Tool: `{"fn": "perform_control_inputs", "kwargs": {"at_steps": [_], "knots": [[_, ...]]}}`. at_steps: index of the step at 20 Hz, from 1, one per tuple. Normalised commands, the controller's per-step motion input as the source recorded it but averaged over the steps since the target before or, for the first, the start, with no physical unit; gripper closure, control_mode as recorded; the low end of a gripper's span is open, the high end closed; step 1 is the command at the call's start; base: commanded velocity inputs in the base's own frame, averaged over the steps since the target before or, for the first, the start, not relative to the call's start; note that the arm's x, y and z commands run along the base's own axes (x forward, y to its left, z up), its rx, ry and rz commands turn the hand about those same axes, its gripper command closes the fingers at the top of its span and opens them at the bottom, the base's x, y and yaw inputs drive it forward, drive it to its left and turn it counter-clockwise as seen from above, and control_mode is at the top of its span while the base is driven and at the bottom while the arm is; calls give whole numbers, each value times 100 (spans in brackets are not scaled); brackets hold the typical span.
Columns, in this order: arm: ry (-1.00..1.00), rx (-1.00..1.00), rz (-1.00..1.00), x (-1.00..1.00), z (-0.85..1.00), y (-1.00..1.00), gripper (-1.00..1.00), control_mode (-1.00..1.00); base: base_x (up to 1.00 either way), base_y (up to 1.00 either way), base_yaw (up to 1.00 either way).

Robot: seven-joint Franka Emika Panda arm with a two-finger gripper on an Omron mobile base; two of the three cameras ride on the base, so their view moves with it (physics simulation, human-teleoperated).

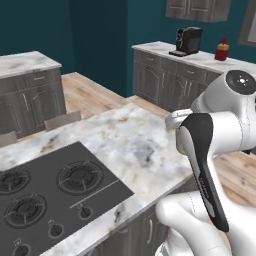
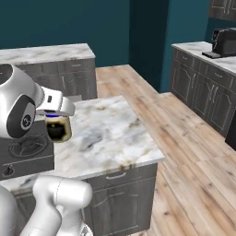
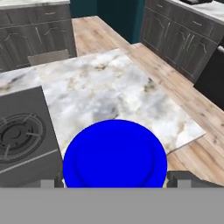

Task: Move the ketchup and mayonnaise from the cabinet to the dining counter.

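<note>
The mayonnaise, a cream jar with a round bright blue lid, sits between my gripper's fingertips in the hand view. From the right base view the jar hangs under my gripper, a little above the dining counter. The fingers stand wide and are shut on the jar's sides. The counter's marble top lies below, with the black cooktop to the jar's left. In the left base view my arm hides most of the jar. The ketchup is out of view.
A far marble counter carries a black coffee machine and a reddish bottle, with a grey wall cabinet above. Another grey counter stands behind the island. Wood floor runs to the right.
</note>
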Motion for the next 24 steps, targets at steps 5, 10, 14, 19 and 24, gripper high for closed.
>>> {"fn": "perform_control_inputs", "kwargs": {"at_steps": [5, 10, 14, 19, 24], "knots": [[4, 0, 5, 40, -20, 0, 100, -100, 21, 0, 4], [5, 1, 9, 89, -47, 0, 100, -100, 0, 0, 0], [1, 0, 9, 50, -58, 0, 100, -100, 0, 0, 0], [0, 0, 6, 12, -71, 0, 100, -100, 0, 0, 0], [0, 1, 4, 12, -57, 0, 100, -100, 0, 0, 0]]}}
